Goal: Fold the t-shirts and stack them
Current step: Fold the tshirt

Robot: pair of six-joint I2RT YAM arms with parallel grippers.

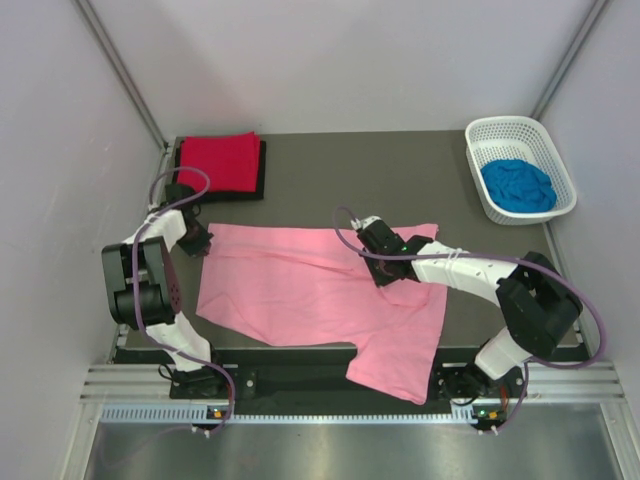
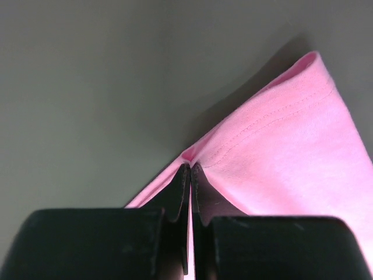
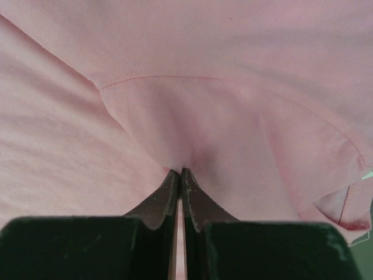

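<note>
A dark grey table [image 1: 340, 170] is enclosed by pale walls [image 1: 330, 60]. The pink t-shirt [image 1: 290, 290] is spread flat across its middle, with its long axis running left to right and one part lying past the near edge at the right. Bare tabletop is left behind it. At the far left the red t-shirt [image 1: 218, 160] is laid on what appears to be the black t-shirt [image 1: 263, 175]. At the far right the blue t-shirt [image 1: 518, 185] is bunched in a white basket [image 1: 520, 125]. The pink hem is pinched by the left gripper [image 2: 189, 170] and a pink fold by the right gripper [image 3: 181, 172].
</note>
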